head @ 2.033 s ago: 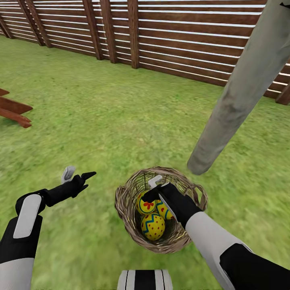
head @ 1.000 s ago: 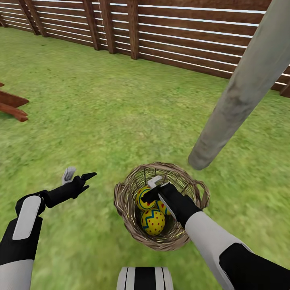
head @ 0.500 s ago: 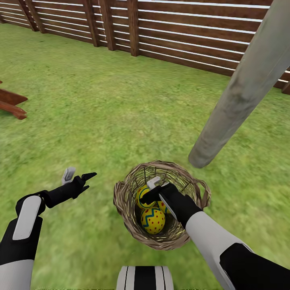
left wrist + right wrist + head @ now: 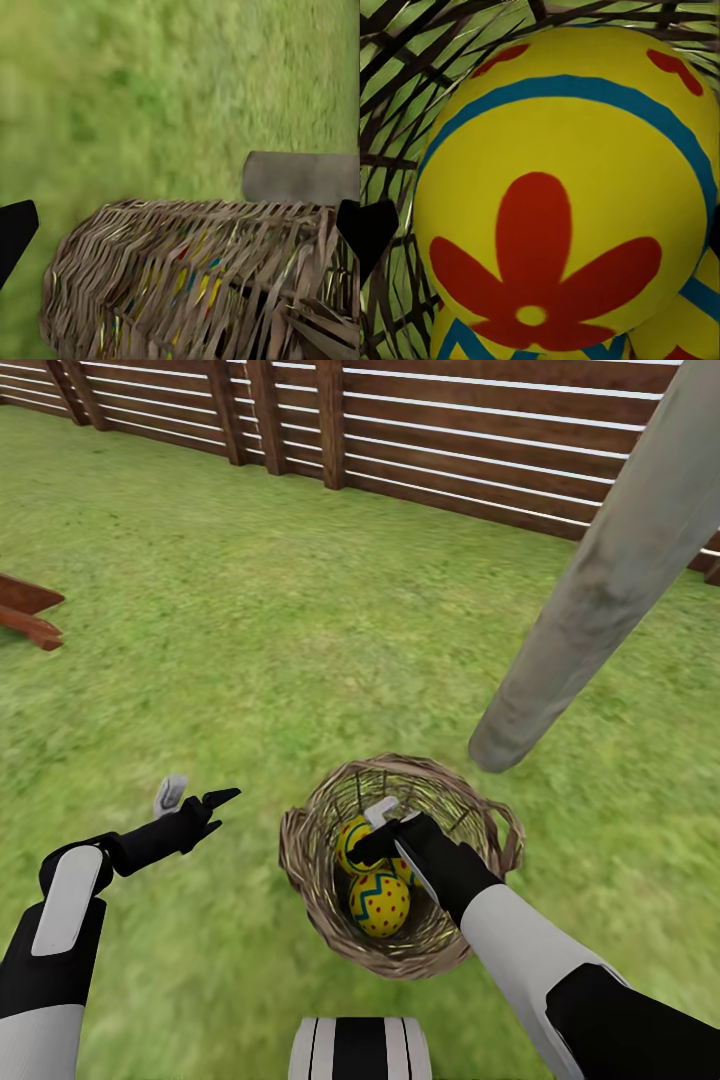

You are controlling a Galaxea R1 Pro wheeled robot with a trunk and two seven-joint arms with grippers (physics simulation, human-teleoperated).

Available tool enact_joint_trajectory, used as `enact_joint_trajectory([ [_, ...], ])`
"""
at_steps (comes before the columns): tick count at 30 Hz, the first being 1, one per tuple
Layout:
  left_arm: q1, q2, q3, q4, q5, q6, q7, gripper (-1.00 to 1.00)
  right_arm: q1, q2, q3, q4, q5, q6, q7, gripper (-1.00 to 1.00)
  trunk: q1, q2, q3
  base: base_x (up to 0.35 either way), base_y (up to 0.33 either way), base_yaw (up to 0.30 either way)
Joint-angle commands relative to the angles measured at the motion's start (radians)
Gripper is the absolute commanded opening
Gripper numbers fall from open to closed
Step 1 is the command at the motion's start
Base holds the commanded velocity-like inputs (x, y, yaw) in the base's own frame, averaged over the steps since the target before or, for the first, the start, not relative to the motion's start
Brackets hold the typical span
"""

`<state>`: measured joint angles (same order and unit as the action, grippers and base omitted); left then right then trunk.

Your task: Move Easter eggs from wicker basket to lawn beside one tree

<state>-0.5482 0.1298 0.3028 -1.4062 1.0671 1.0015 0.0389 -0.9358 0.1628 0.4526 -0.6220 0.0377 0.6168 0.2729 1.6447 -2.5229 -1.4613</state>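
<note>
Inside wicker basket (image 4: 300, 860): right hand (image 4: 384, 828) straddling top Easter egg (image 4: 352, 847), fingers spread.

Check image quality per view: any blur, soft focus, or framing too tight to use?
Head view: sharp on the basket and eggs; flat light, the lawn a smeared texture. Left wrist view: grass heavily blurred, weave fairly crisp, trunk soft. Right wrist view: an egg very close, edges soft, fingertips cropped at the frame edges.

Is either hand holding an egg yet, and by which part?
Left hand is open and empty. Right hand straddles the top egg in the basket; contact cannot be told.
</note>
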Motion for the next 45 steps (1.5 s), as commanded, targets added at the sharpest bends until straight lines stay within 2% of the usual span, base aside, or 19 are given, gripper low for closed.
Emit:
enact_joint_trajectory([
  [1, -0.001, 0.000, 0.001, 0.000, 0.005, 0.005, 0.004, 1.00, 0.000, 0.000, 0.001, 0.000, -0.004, 0.007, 0.005, 1.00, 0.000, 0.000, -0.005, 0.000, 0.000, 0.000],
  [12, -0.001, 0.000, 0.001, -0.002, 0.005, 0.005, 0.004, 1.00, 0.000, 0.000, -0.002, 0.001, -0.004, 0.009, 0.005, 1.00, 0.002, -0.001, -0.020, 0.000, 0.000, 0.000],
  [13, 0.000, 0.000, 0.001, -0.002, 0.005, 0.005, 0.004, 1.00, 0.000, 0.000, -0.002, 0.001, -0.005, 0.009, 0.005, -1.00, 0.003, -0.002, -0.024, 0.000, 0.000, 0.000],
  [18, -0.001, -0.001, 0.001, -0.002, 0.005, 0.005, 0.004, 1.00, 0.000, 0.000, -0.002, 0.001, -0.005, 0.009, 0.006, -1.00, 0.004, -0.002, -0.036, 0.000, 0.000, 0.000],
  [24, -0.001, 0.000, 0.002, -0.001, 0.006, 0.005, 0.004, 1.00, 0.000, 0.000, -0.002, 0.001, -0.006, 0.009, 0.006, -1.00, 0.004, -0.002, -0.032, 0.000, 0.000, 0.000],
  [30, -0.001, 0.001, 0.005, 0.000, 0.008, 0.005, 0.004, 1.00, 0.000, 0.000, -0.002, 0.001, -0.007, 0.009, 0.006, -1.00, 0.002, -0.001, -0.020, 0.000, 0.000, 0.000],
  [33, 0.000, 0.002, 0.004, 0.000, 0.030, 0.005, 0.004, 1.00, 0.000, 0.000, -0.002, 0.001, -0.007, 0.009, 0.006, -1.00, 0.002, -0.001, -0.016, 0.000, 0.000, 0.000],
  [45, 0.000, 0.003, 0.001, 0.000, 0.032, 0.006, 0.005, 1.00, 0.000, 0.000, -0.002, 0.001, -0.007, 0.009, 0.006, -1.00, -0.004, 0.002, 0.030, 0.000, 0.000, 0.000],
])
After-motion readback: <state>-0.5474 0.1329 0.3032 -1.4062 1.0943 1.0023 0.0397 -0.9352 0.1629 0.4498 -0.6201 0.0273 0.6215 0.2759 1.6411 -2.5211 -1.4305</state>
